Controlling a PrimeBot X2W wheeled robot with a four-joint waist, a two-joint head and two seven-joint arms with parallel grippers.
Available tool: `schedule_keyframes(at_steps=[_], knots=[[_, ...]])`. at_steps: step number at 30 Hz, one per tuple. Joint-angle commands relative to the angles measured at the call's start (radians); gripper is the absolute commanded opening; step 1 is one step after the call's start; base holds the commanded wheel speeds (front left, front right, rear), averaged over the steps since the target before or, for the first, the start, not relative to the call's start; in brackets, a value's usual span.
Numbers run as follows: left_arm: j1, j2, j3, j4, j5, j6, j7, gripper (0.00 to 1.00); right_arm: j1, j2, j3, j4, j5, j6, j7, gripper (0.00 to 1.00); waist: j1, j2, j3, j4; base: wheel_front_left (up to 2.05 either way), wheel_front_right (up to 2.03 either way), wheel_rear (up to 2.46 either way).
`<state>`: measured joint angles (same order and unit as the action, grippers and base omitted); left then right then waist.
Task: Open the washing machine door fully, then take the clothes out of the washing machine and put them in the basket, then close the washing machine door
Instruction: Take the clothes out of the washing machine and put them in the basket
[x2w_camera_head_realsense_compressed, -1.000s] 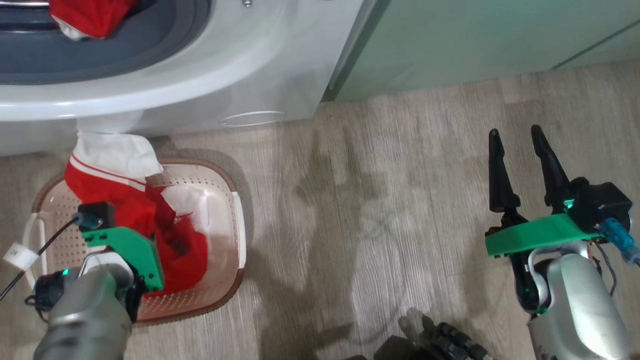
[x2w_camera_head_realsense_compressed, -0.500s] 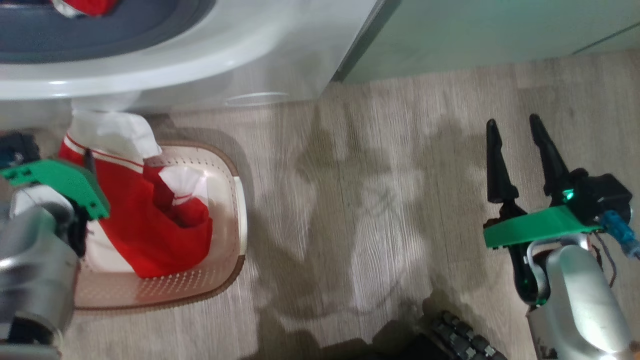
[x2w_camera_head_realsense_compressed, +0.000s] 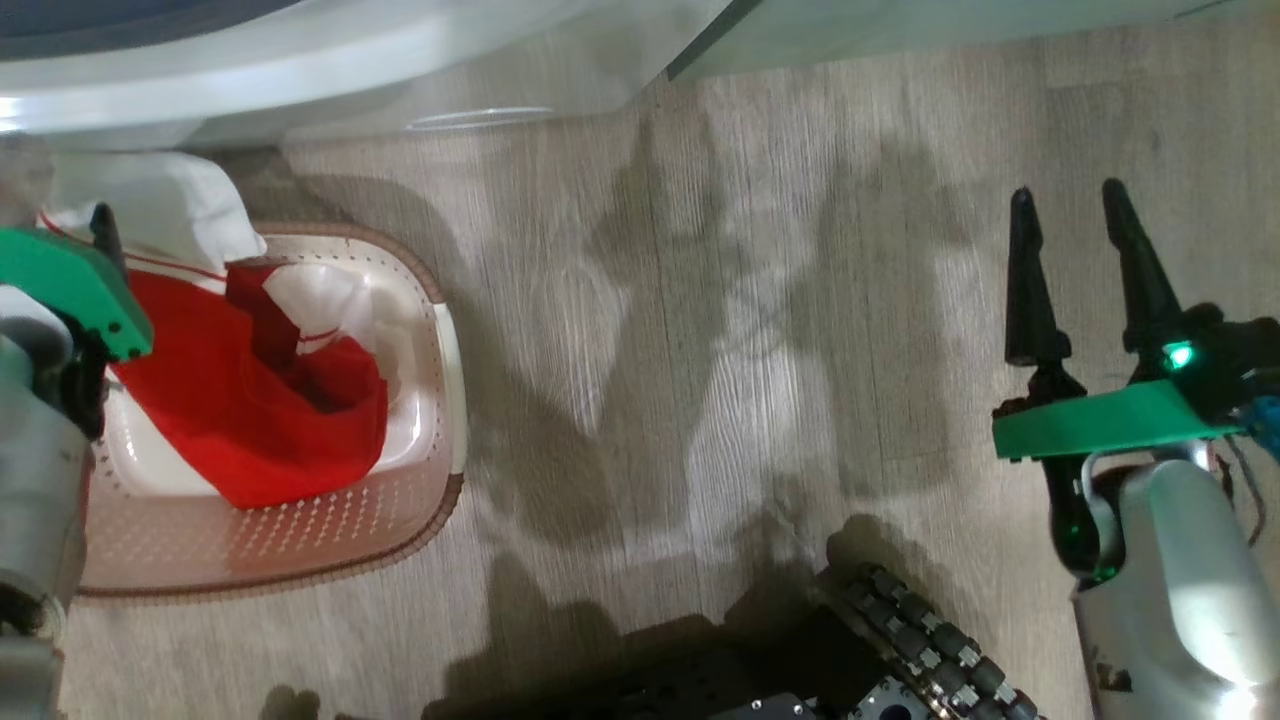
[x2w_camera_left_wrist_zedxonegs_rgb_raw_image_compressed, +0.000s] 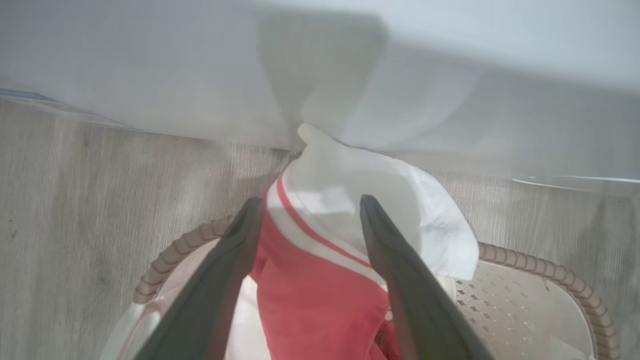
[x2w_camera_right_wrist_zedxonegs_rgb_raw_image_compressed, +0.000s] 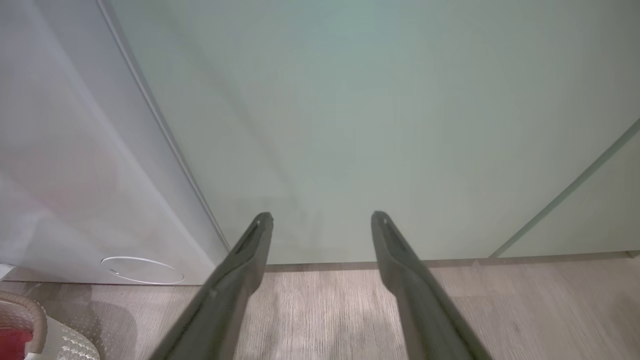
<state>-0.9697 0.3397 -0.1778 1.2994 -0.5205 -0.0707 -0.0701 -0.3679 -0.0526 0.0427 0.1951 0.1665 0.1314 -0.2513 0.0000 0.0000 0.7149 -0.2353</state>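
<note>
Laundry corner: wood-look floor, pale green cabinet fronts.
Floor (x2w_camera_head_realsense_compressed: 700, 300): grey-brown planks with fine grain. Several soft dark shadows (x2w_camera_head_realsense_compressed: 640, 250) overlap across it, with a brighter patch (x2w_camera_head_realsense_compressed: 740, 480) between them. Cabinets (x2w_camera_right_wrist_zedxonegs_rgb_raw_image_compressed: 375, 125): smooth, matte, pale green, meeting the floor at a thin dark line. One slanting seam (x2w_camera_right_wrist_zedxonegs_rgb_raw_image_compressed: 565, 190) at the right of the right wrist view, possibly a door edge. Light is diffuse, no hard glare.

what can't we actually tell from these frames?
1) Washing machine drum: head view's top edge cuts it off; anything left inside can't be told.
2) Basket floor: head view, partly covered by the clothes and the left forearm.
3) Left gripper: head view's left edge crops it; one fingertip shows.
4) White end of the clothes: left wrist view, blurred; touching the washing machine or not, unclear.
</note>
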Motion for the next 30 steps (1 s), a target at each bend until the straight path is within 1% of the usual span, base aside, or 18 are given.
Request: schedule_keyframes(at_steps=[1, 8, 11, 12, 13, 14, 17, 22, 26, 30], knots=[[-0.002, 0.053, 0.012, -0.009, 0.002, -0.001, -0.002, 1.0, 0.013, 0.002, 0.009, -0.034, -0.008, -0.001, -0.011, 1.0, 0.0, 0.0, 0.011, 0.002, 0.0, 0.0, 0.0], [-0.024, 0.055, 0.014, -0.009, -0.013, 0.017, 0.049, 1.0, 0.003, 0.002, 0.004, -0.048, -0.015, -0.001, -0.011, 1.0, 0.0, 0.0, 0.045, 0.004, 0.0, 0.0, 0.0], [-0.028, 0.051, 0.02, -0.009, -0.028, 0.01, 0.07, 1.0, 0.003, 0.002, -0.003, -0.054, -0.018, -0.001, -0.011, 1.0, 0.0, 0.0, 0.056, 0.004, 0.0, 0.0, 0.0], [-0.028, 0.049, 0.018, -0.009, -0.027, 0.009, 0.076, 0.84, 0.004, 0.002, -0.007, -0.057, -0.018, -0.001, -0.011, 1.0, 0.0, 0.0, 0.058, 0.005, 0.0, 0.0, 0.0], [-0.029, 0.047, 0.013, -0.009, -0.027, 0.005, 0.079, 0.22, 0.008, 0.002, -0.012, -0.06, -0.02, -0.001, -0.011, 1.0, 0.0, 0.0, 0.06, 0.007, 0.0, 0.0, 0.0], [-0.028, 0.045, 0.012, -0.009, -0.028, 0.003, 0.079, 0.0, 0.009, 0.002, -0.014, -0.061, -0.02, -0.001, -0.011, 1.0, 0.0, 0.0, 0.059, 0.008, 0.0, 0.0, 0.0], [-0.022, 0.042, 0.004, -0.009, -0.027, -0.005, 0.072, 0.0, 0.013, 0.002, -0.016, -0.055, -0.023, -0.001, -0.011, 1.0, 0.0, 0.0, 0.049, 0.011, 0.0, 0.0, 0.0], [0.012, 0.041, -0.017, -0.009, -0.016, -0.021, 0.022, 0.0, 0.012, 0.002, -0.008, -0.042, -0.017, -0.001, -0.011, 1.0, 0.0, 0.0, 0.004, 0.012, 0.0, 0.0, 0.0], [0.079, 0.028, -0.036, -0.009, -0.016, -0.04, 0.041, 0.0, 0.023, 0.002, 0.001, -0.026, -0.007, -0.001, -0.011, 1.0, 0.0, 0.0, -0.056, 0.012, 0.0, 0.0, 0.0], [0.162, -0.006, -0.071, -0.009, -0.011, -0.054, 0.063, 0.0, 0.036, 0.002, 0.003, -0.01, 0.001, -0.001, -0.011, 1.0, 0.0, 0.0, -0.117, 0.016, 0.0, 0.0, 0.0]])
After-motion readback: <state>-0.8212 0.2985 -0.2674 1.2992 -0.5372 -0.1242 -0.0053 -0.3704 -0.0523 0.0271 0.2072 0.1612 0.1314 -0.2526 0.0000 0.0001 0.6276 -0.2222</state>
